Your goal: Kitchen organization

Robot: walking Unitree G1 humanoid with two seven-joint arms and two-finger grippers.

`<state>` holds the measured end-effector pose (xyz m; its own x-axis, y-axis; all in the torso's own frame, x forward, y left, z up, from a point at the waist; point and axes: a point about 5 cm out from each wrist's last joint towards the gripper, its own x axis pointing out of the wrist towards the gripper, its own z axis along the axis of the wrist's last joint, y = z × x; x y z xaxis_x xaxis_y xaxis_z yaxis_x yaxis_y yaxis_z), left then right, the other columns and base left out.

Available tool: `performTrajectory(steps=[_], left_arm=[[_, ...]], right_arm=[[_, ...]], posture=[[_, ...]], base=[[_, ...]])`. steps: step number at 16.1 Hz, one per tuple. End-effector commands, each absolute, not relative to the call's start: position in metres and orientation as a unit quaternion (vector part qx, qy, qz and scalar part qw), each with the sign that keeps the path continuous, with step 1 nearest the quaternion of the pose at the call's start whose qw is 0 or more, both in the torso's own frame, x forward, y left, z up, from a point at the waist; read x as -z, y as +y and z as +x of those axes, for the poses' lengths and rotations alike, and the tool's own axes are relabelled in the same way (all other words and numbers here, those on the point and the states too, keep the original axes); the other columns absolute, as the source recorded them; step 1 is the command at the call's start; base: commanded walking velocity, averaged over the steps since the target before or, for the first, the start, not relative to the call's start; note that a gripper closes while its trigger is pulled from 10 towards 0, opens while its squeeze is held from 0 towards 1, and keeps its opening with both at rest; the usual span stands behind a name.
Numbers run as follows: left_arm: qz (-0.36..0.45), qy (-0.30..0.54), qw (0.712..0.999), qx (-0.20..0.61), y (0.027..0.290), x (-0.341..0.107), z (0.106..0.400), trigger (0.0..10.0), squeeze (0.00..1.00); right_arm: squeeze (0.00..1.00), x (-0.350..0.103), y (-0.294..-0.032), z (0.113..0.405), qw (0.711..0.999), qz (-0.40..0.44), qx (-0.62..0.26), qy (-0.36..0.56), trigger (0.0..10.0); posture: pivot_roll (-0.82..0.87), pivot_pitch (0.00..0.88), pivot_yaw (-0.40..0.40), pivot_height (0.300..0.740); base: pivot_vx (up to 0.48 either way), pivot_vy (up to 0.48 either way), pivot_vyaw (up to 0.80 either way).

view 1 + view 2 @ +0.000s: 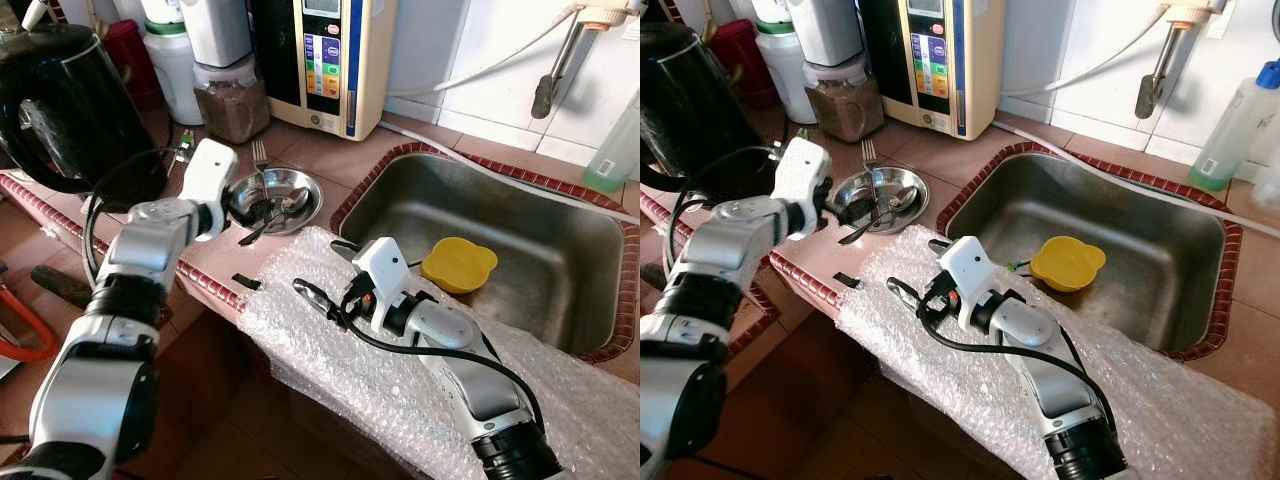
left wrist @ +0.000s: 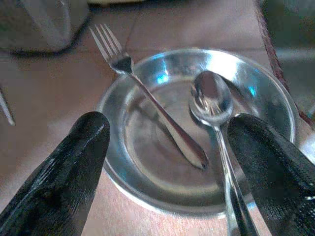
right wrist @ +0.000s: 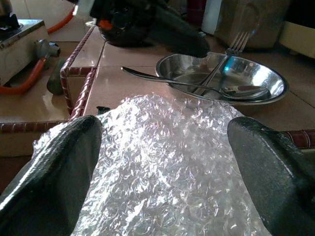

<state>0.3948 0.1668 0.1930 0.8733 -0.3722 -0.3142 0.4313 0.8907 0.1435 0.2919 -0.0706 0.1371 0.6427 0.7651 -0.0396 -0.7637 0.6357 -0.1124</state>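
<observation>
The left gripper [image 2: 167,162], spread wide over the bowl [image 1: 305,205] near the counter's front edge, could knock the spoon [image 2: 211,103] off. The right gripper [image 3: 162,162] is spread too.

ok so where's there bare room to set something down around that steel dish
Bare tile lies between the steel dish, the brown jar and the sink rim. The sink floor is free apart from the yellow bowl and a small thin utensil beside it. The bubble wrap is open ahead of the right claw. Crowded: the dish, holding fork and spoon, with the left claw above it.
</observation>
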Motion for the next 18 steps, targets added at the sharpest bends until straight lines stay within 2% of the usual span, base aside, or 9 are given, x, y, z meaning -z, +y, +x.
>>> performTrajectory(steps=[1, 3, 4, 6, 13, 18], left_arm=[[0.103, 0.140, 0.963, 0.205, 0.162, -0.193, 0.398, 10.0, 1.00], [0.100, 0.155, 0.960, 0.213, 0.157, -0.185, 0.398, 10.0, 1.00], [0.097, 0.168, 0.958, 0.210, 0.155, -0.177, 0.398, 10.0, 0.59], [0.094, 0.190, 0.956, 0.204, 0.153, -0.163, 0.396, 10.0, 0.00], [0.102, 0.226, 0.944, 0.218, 0.159, -0.149, 0.393, 10.0, 0.00], [0.113, 0.231, 0.939, 0.227, 0.178, -0.156, 0.391, 10.0, 0.00]], right_arm=[[0.00, -0.141, -0.068, 0.293, 0.902, -0.064, -0.427, -0.014, 10.0], [0.00, -0.141, -0.068, 0.294, 0.902, -0.064, -0.426, -0.015, 10.0], [0.00, -0.141, -0.068, 0.294, 0.903, -0.064, -0.425, -0.015, 10.0], [0.00, -0.141, -0.069, 0.293, 0.904, -0.064, -0.422, -0.015, 10.0], [0.00, -0.139, -0.070, 0.292, 0.905, -0.063, -0.420, -0.014, 10.0], [0.00, -0.139, -0.069, 0.293, 0.905, -0.063, -0.420, -0.014, 10.0]], posture=[[-0.07, 0.011, 0.070, 0.740], [-0.07, 0.009, 0.074, 0.740], [-0.08, 0.007, 0.077, 0.740], [-0.08, 0.008, 0.079, 0.740], [-0.07, 0.020, 0.086, 0.740], [-0.06, 0.024, 0.091, 0.740]], base=[[0.000, 0.000, 0.00], [0.000, 0.000, 0.00], [0.000, 0.000, 0.00], [0.000, 0.000, 0.00], [0.000, 0.000, 0.00], [0.000, 0.000, 0.00]])
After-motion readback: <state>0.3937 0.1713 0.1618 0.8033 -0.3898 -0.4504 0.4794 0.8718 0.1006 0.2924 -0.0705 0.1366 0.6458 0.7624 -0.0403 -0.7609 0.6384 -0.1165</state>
